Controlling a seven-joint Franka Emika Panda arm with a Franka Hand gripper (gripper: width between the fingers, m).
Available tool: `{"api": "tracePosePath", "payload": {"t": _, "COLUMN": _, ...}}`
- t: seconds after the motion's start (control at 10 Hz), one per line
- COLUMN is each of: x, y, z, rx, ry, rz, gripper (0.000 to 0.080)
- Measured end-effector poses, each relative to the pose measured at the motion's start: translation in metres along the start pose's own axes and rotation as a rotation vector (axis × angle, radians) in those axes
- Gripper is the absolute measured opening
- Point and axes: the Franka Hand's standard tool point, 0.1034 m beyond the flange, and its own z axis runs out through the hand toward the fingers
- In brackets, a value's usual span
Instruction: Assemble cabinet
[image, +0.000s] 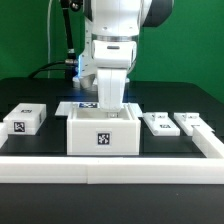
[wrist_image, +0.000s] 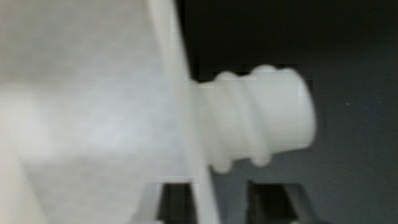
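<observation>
The cabinet box (image: 102, 132), a large white open-topped square box with a tag on its front, stands at the table's middle. My gripper (image: 108, 106) reaches down at the box's far wall, its fingertips hidden behind the rim. In the wrist view the gripper (wrist_image: 221, 205) straddles a thin white wall (wrist_image: 107, 110) seen edge-on. One dark finger sits close against the wall and the other finger (wrist_image: 267, 205) stands a little off it. A ribbed white knob (wrist_image: 263, 112) sticks out of that wall. Two small flat tagged panels (image: 158, 123) (image: 190, 122) lie to the exterior view's right.
A small white tagged block (image: 27, 119) lies at the exterior view's left. The marker board (image: 80, 106) lies flat behind the box. A white rail (image: 110, 166) runs along the front and up the right side (image: 212, 138). Black cables hang at the back left.
</observation>
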Motion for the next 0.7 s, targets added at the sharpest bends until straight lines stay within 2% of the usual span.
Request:
{"api": "tracePosePath", "payload": {"t": 0.1, "x": 0.0002, "y": 0.0003, "z": -0.0002, "rx": -0.001, "ry": 0.000, "rz": 0.000, "gripper": 0.0107}}
{"api": "tracePosePath", "payload": {"t": 0.2, "x": -0.0001, "y": 0.0014, "z": -0.0009, "rx": -0.006, "ry": 0.001, "rz": 0.001, "gripper": 0.0039}}
{"api": "tracePosePath", "payload": {"t": 0.7, "x": -0.0001, "y": 0.0014, "z": -0.0009, "rx": -0.006, "ry": 0.001, "rz": 0.001, "gripper": 0.0039}}
